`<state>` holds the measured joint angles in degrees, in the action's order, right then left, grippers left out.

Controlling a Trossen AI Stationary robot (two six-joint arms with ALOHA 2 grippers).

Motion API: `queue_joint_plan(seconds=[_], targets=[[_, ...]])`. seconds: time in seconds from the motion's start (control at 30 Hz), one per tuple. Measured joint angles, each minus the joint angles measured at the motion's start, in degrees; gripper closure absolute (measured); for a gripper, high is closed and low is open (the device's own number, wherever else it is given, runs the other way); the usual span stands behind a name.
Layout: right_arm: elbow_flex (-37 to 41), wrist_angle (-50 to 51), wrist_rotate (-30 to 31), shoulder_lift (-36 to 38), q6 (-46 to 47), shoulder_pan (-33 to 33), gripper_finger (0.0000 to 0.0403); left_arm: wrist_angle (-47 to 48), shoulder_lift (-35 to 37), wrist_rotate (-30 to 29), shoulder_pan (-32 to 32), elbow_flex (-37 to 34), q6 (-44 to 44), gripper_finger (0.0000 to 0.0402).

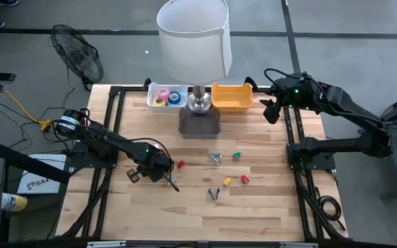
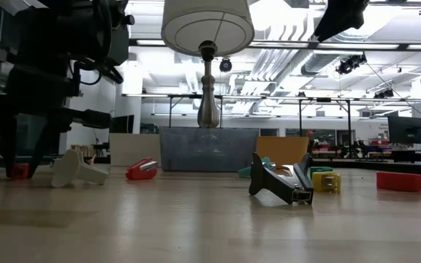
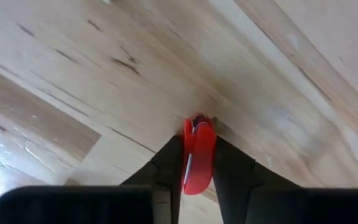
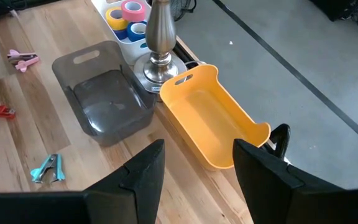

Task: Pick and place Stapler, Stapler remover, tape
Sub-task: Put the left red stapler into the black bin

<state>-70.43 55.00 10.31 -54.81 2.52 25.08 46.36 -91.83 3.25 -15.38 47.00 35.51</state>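
The left end effector [image 3: 197,180] gripped a small red stapler [image 3: 198,152]; the right end effector [image 4: 194,165] hung open near the lamp [image 1: 194,41]. Other pieces lay unsorted on the surface [image 1: 267,200].

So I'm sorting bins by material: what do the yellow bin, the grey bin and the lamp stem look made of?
Yellow bin: likely moulded plastic, with an opaque satin surface and a cut-out handle. Grey bin: likely translucent smoky plastic, glossy, with the floor showing reflections. Lamp stem: apparently brushed metal, with a silvery sheen and a turned shape.

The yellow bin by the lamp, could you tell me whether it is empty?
Empty: the right wrist view shows the yellow bin with a bare floor.
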Motion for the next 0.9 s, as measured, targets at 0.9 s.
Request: queue_joint_plan(seconds=[0.9], targets=[[0.01, -0.36, -1.95, 0.01, 0.17, 0.02, 0.0221, -12.08, -0.22, -17.42, 11.35, 16.17, -20.69, 0.0343]])
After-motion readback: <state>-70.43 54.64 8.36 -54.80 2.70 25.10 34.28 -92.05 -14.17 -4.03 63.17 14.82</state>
